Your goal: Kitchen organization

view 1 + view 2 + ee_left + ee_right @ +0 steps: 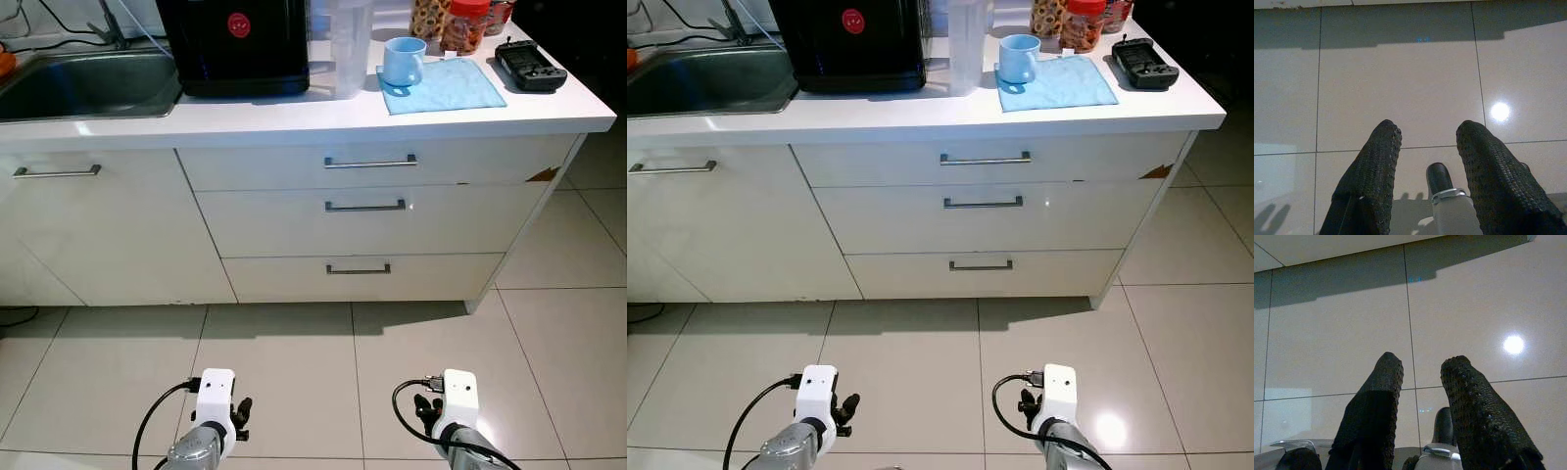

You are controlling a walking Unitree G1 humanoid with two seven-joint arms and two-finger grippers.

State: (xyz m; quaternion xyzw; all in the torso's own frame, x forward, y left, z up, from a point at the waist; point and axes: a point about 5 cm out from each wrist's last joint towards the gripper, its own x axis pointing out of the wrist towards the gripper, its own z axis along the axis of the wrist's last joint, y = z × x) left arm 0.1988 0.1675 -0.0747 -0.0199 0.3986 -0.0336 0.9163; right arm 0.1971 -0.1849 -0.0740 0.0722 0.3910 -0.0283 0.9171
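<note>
A: What is seen on the white bench (294,122)?

B: A blue mug (404,61) is stood on a blue cloth (441,86) toward the right end, with a black device (529,66) beside it, a black appliance (235,44) at the middle and a sink (83,83) on the left. Three drawers (367,206) are set below.

A: And the pincers?

B: The left pincer (1427,147) and right pincer (1420,377) are held low over the tiled floor (294,362), fingers parted, nothing gripped.
</note>
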